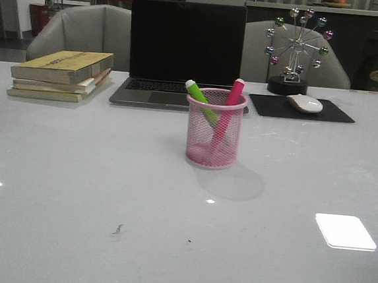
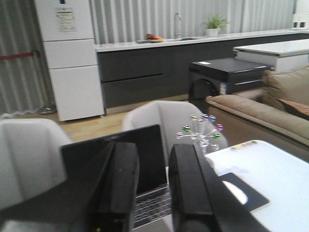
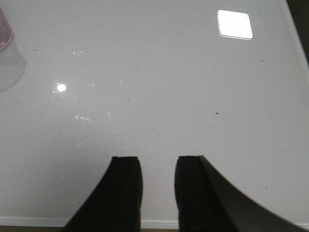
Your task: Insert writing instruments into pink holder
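Note:
The pink holder [image 1: 214, 128] stands upright in the middle of the table, in front of the laptop. Both writing instruments lean inside it: the lime green marker [image 1: 202, 101] toward the left rim, the magenta marker [image 1: 230, 102] toward the right rim. In the right wrist view only a sliver of the holder's base [image 3: 3, 30] shows at the edge. Neither arm appears in the front view. My left gripper [image 2: 153, 147] is raised, pointing over the laptop, open and empty. My right gripper [image 3: 158, 162] hovers over bare table near its front edge, open and empty.
A laptop [image 1: 181, 55] sits behind the holder, a stack of books [image 1: 61, 74] at back left, and a mouse [image 1: 304, 103] on a black pad [image 1: 301, 109] beside a ferris-wheel ornament [image 1: 293, 52] at back right. Chairs [image 1: 86, 33] stand behind the table.

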`<state>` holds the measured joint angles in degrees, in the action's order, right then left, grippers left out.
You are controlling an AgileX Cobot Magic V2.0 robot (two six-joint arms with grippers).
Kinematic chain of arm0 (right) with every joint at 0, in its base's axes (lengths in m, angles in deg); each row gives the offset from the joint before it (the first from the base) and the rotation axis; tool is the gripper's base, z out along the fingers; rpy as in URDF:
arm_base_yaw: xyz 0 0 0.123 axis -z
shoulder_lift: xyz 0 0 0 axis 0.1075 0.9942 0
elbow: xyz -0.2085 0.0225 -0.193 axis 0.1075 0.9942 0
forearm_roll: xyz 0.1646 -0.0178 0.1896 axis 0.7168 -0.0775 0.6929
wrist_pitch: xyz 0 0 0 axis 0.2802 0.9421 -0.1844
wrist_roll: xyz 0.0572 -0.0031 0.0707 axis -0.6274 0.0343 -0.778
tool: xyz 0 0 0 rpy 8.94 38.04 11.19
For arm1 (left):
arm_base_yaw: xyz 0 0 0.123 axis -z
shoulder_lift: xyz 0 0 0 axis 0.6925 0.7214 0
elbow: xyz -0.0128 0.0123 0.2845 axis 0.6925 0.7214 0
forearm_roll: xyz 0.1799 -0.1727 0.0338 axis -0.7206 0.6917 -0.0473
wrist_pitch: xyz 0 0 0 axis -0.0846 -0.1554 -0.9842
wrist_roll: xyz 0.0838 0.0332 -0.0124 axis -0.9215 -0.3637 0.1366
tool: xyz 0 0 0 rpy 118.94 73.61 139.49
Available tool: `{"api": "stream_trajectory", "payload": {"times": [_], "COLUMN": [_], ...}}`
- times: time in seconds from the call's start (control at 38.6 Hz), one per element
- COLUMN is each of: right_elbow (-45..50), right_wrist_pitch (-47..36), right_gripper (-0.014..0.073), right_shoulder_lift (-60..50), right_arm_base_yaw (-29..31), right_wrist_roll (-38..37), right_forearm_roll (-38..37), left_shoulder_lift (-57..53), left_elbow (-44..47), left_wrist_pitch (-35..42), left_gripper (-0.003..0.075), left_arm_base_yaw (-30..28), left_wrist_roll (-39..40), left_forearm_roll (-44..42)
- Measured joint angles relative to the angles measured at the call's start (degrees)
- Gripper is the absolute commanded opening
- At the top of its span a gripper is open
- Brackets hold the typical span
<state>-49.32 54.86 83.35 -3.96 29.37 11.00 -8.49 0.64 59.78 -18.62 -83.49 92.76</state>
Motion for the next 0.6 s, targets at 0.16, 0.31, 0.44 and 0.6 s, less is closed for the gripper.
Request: {"api": "stream_trajectory", "payload": {"times": [0.16,0.31,0.44,0.6], "right_elbow": [0.0,0.0,0.0,0.0], "right_wrist_pitch": [-0.6,-0.6,-0.6,-0.6], "right_gripper": [0.0324,0.0324,0.0324,0.0324], "right_shoulder_lift": [0.0,0.0,0.0,0.0], "right_arm_base_yaw": [0.0,0.0,0.0,0.0], "right_wrist_roll": [0.0,0.0,0.0,0.0], "right_forearm_roll": [0.0,0.0,0.1,0.3], "left_shoulder_lift": [-7.4,-12.9,-18.6,-25.4], "left_elbow": [0.0,1.4,6.4,13.8], "left_wrist_pitch": [-9.8,-19.2,-22.4,-23.3], "left_gripper": [0.0245,0.0245,0.0245,0.0245], "left_arm_base_yaw": [-5.8,-10.3,-14.2,-17.1], "left_wrist_roll": [0.0,0.0,0.0,0.0], "left_forearm_roll": [-2.3,-4.8,-5.4,-5.5]}}
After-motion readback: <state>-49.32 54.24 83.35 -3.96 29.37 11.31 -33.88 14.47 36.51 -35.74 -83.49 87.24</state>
